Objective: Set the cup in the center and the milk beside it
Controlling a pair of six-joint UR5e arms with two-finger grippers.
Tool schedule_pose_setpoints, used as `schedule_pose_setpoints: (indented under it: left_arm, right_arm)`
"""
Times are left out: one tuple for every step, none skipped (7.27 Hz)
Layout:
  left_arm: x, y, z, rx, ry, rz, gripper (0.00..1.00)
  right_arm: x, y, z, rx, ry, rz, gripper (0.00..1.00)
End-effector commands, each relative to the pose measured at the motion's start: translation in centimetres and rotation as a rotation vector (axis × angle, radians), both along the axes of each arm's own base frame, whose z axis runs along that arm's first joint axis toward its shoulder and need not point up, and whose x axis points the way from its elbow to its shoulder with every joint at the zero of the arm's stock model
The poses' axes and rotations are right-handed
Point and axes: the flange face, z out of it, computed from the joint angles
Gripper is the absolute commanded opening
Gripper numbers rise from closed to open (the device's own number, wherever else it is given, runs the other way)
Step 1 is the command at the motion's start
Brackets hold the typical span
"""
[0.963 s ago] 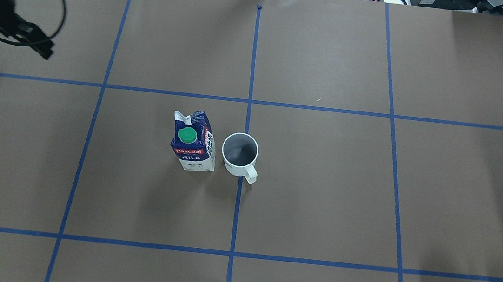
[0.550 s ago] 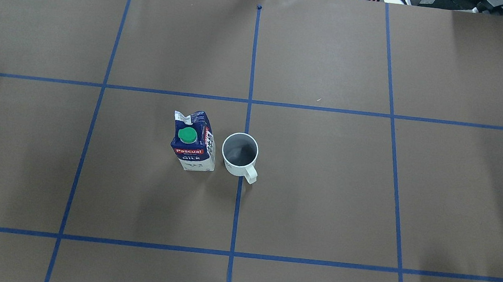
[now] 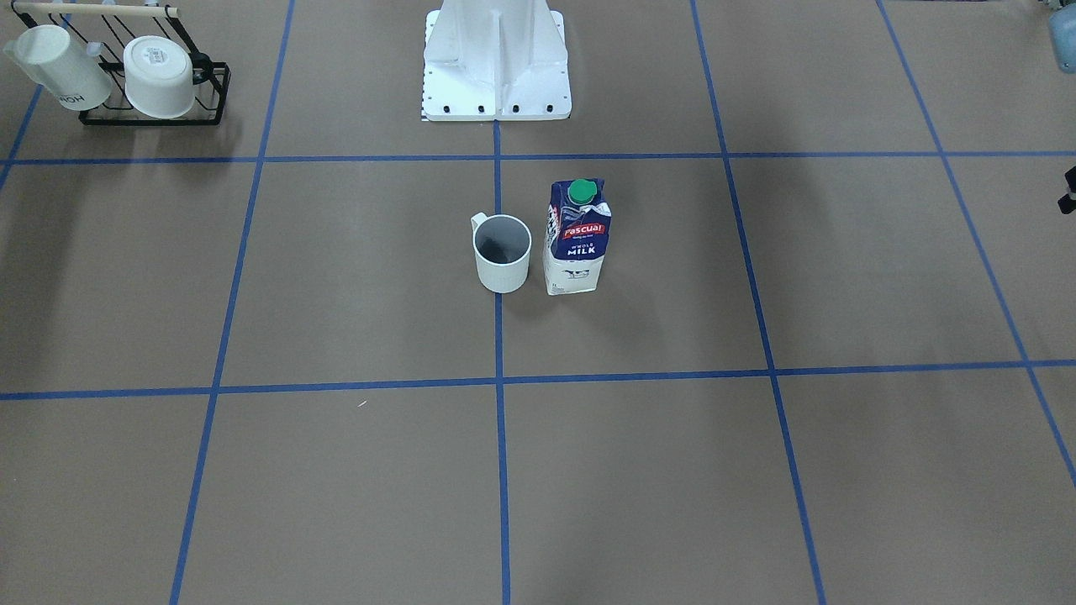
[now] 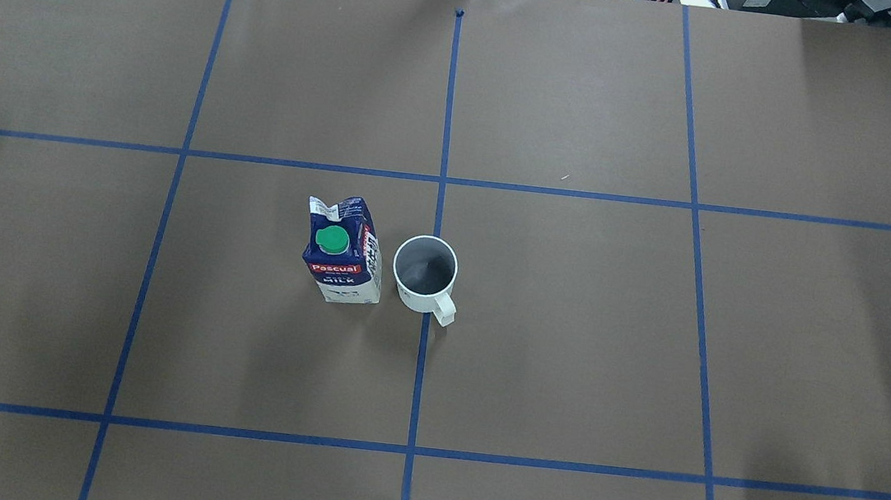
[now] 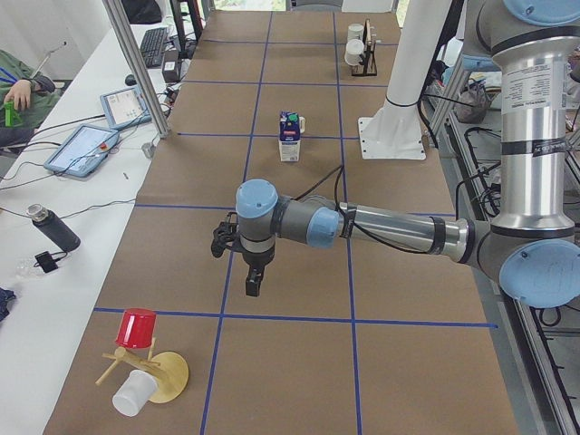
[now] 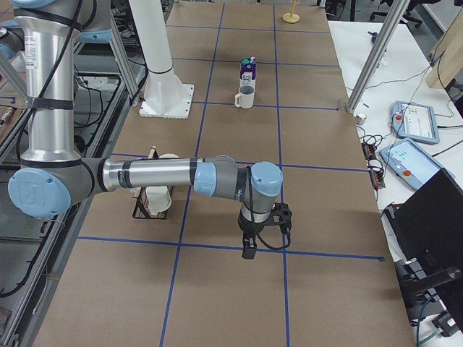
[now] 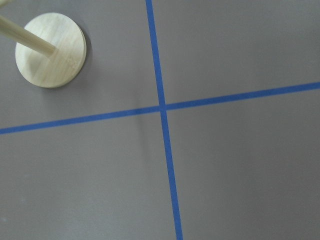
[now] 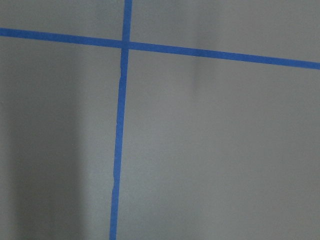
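The plain white cup (image 4: 425, 269) stands upright on the blue tape line at the center (image 4: 437, 216) of the brown table, handle toward the robot. The milk (image 4: 342, 251), a blue-and-white carton with a green cap, stands upright just beside it on the robot's left, a small gap apart. Both also show in the front view: the cup (image 3: 503, 252) and the milk (image 3: 577, 239). My left gripper (image 5: 252, 285) hangs far off toward the table's left end. My right gripper (image 6: 248, 251) hangs toward the right end. I cannot tell whether either is open or shut.
A black rack (image 3: 151, 118) holds two other white cups near the robot's right. A wooden stand (image 5: 168, 376) with a red cup sits at the left end. The robot base (image 3: 496, 59) is behind the cup. A side desk holds tablets (image 5: 86, 149).
The left arm, seen at the overhead view's top left a second ago, has moved out of that view. The cup and milk have not moved.
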Motion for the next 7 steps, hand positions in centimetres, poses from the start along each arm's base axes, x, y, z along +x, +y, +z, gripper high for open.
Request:
schedule_pose_setpoints:
  left_arm:
    - [0.1, 0.5, 0.3, -0.005, 0.027, 0.007, 0.99]
    - [0.1, 0.4, 0.8, -0.011, 0.013, 0.006, 0.99]
    - [-0.2, 0.4, 1.6, -0.021, -0.021, -0.003, 0.99]
    - [-0.3, 1.4, 2.7, -0.045, -0.028, -0.004, 0.99]
    - [-0.4, 1.5, 2.6, -0.046, -0.027, -0.006, 0.99]
    - [-0.5, 1.6, 2.7, -0.049, -0.027, -0.008, 0.99]
    - [-0.8, 2.8, 3.5, -0.067, -0.028, -0.011, 0.99]
  right_arm:
    - [0.0, 0.0, -0.2, 0.006, 0.0, -0.001, 1.0]
    - [0.0, 0.0, -0.3, 0.006, -0.002, -0.001, 1.0]
    - [0.0, 0.0, -0.3, 0.008, -0.002, -0.001, 1.0]
    - [0.0, 0.0, -0.3, 0.008, -0.002, -0.002, 1.0]
    - [0.0, 0.0, -0.4, 0.01, -0.002, -0.002, 1.0]
    - [0.0, 0.0, -0.4, 0.01, -0.002, -0.002, 1.0]
    - [0.0, -0.1, -0.5, 0.013, -0.002, -0.002, 1.0]
